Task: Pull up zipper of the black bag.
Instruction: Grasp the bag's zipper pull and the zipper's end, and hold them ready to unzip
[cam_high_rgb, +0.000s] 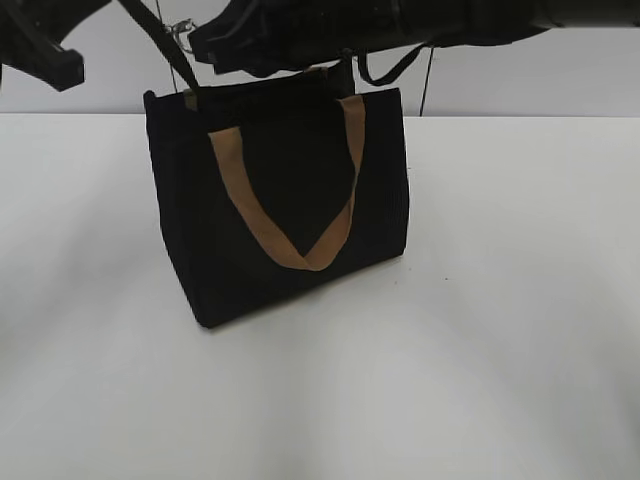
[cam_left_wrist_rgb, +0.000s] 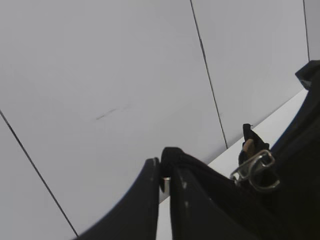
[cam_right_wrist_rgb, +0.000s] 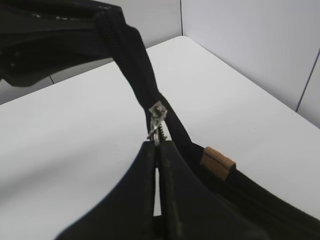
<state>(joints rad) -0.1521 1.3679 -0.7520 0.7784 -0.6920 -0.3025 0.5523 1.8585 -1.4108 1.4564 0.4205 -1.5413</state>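
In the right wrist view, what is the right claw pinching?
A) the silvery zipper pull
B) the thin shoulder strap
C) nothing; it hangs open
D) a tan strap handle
A: the right claw has its fingertips closed on the silvery pull of the zipper, at the top edge of the black bag.

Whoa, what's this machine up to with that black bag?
Two robot arms are working on the black bag, which stands upright on a white table. The right pincer has closed its tips on the small silvery pull of the zipper along the bag's top edge. The left pincer is pinched shut on a thin black strap at the same end of the bag, apparently to steady it. The tan handle hangs loose down the front.
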